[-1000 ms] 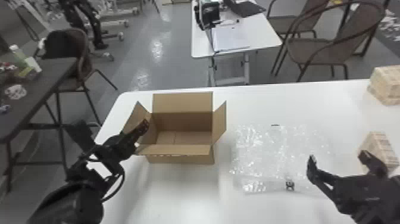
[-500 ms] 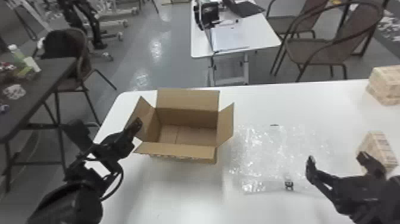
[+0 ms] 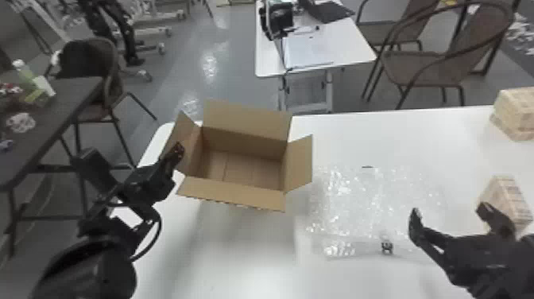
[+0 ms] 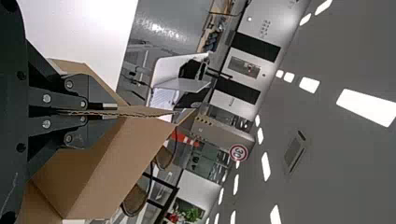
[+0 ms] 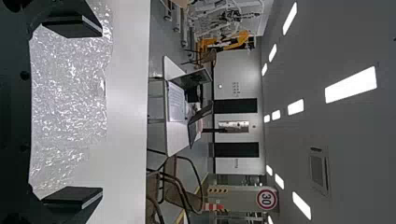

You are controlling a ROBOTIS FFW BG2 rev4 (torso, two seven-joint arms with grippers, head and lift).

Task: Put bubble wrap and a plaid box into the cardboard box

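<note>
Across the foreground, a broad white table [image 3: 397, 137], and at its left, an open brown cardboard box [image 3: 242, 143], mouth up, flaps spread. Just changed: turned clockwise as seen from above, far edge slanting where it ran almost level across a moment ago. Long axis now from far left to near right; hard to tell whether also tipped. Probably being set within easier reach for filling, with nothing inside and both items still to go in. Right of it, lying flat and just beside, a clear, shiny sheet of plastic bubble wrap [image 3: 357, 202], apparently longer from left to right. At the far right, a pale tan checked block [image 3: 516, 113]; nearer, at the right side, a similar pale tan plaid box [image 3: 501, 193], long axis running far to near, near end angled slightly right. On the cardboard box's left flap [image 3: 180, 131], clamped with fingers together: the black left gripper [image 4: 112, 112]. Over the right part of the wrap, close to the nearer plaid box, with fingers wide apart and holding nothing: the black right gripper [image 3: 449, 210]. Smallest, by the wrap's near edge, a little black piece [image 3: 386, 246].
</note>
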